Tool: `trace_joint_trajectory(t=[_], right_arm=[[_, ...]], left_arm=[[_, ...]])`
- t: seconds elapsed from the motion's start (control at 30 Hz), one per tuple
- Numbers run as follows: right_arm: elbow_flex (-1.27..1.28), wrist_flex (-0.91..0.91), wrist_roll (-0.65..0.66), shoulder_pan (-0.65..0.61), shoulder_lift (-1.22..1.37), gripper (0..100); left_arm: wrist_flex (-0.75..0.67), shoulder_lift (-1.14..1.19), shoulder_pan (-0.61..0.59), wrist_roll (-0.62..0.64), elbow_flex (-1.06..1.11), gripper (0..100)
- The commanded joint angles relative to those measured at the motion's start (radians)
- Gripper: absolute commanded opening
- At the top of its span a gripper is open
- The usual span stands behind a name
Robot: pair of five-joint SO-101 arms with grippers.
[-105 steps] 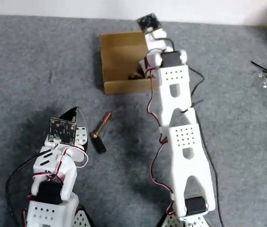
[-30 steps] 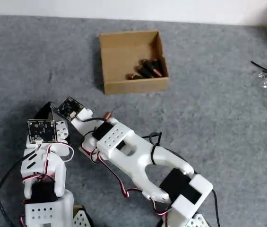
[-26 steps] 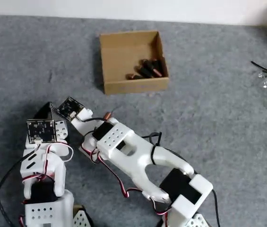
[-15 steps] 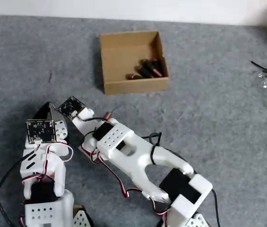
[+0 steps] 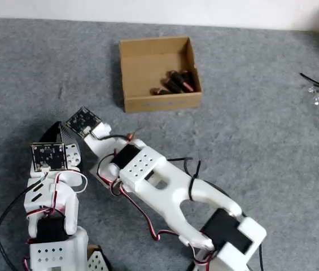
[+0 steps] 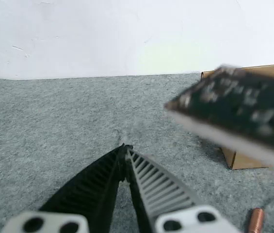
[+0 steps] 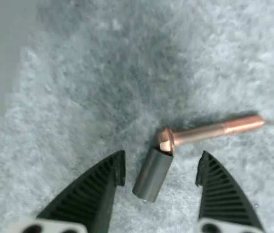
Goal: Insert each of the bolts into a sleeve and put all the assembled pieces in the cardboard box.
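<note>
While the left gripper sits pinched together, the right gripper gapes over the carpet, straddling the sleeve, whose end touches the head of the bolt, well apart from the cardboard box.

Copper bolt, dark grey sleeve

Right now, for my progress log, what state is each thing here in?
Copper-coloured metal bolt: lying loose, not inserted.
Dark grey cylindrical sleeve: lying by the bolt's head.
Brown cardboard box: open, holding assembled pieces.
Left gripper: shut.
Right gripper: open, astride the sleeve.
</note>
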Motion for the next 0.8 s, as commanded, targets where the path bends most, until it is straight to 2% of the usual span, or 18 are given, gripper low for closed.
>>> trace_joint_trajectory(t=[0.0,0.13,0.3,0.5,0.77], right_arm=[[-0.004,-0.002,-0.006,0.021,-0.062,21.7],[-0.002,0.012,-0.009,0.047,-0.062,21.7],[0.024,0.013,-0.012,0.042,-0.062,21.7],[0.061,0.012,-0.011,0.042,-0.062,21.7],[0.084,-0.038,-0.012,-0.008,-0.058,21.7]], left_arm=[[-0.021,-0.002,-0.008,0.003,0.019,1],[-0.021,-0.002,-0.030,0.003,0.018,1],[-0.032,0.005,-0.148,0.114,-0.010,1],[-0.031,-0.001,-0.285,0.160,-0.035,1],[-0.034,-0.002,-0.291,0.172,-0.033,1]])
